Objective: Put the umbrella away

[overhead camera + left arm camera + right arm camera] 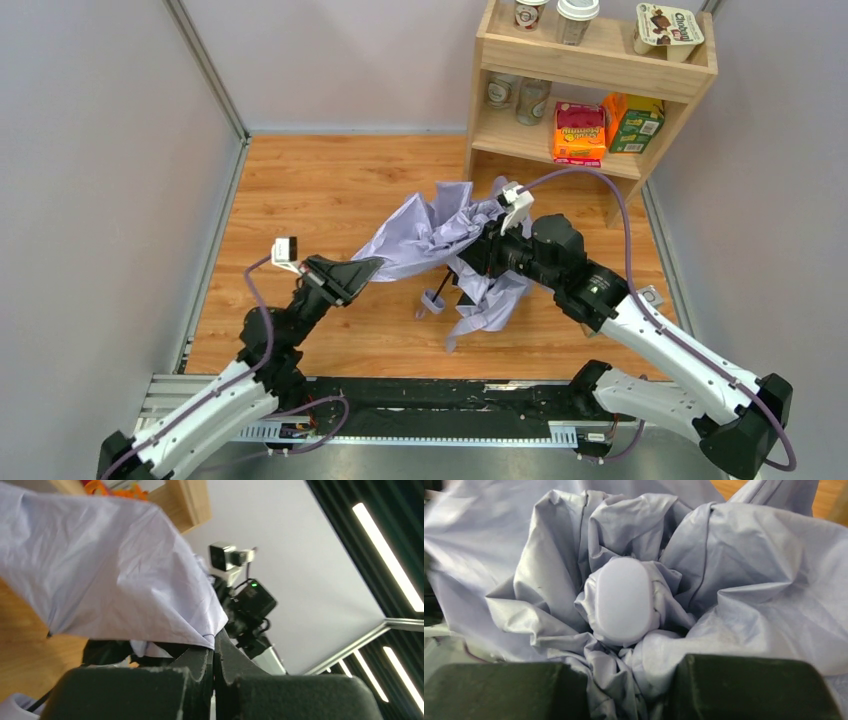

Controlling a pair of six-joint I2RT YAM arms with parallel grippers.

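Lavender fabric: the umbrella (430, 235) hangs crumpled over the middle of the table (320, 180), stretched between both arms. The right gripper (631, 675) is clamped on the bunched crown, and the shaft slants towards the near edge. The left gripper (214, 652), fingers together, pinches the canopy's left corner.

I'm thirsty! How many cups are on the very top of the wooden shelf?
2: a left cup and a white-lidded cup in the middle, beside a printed dessert pack at the right. The picture's edge cuts the first two, so more could be hidden.
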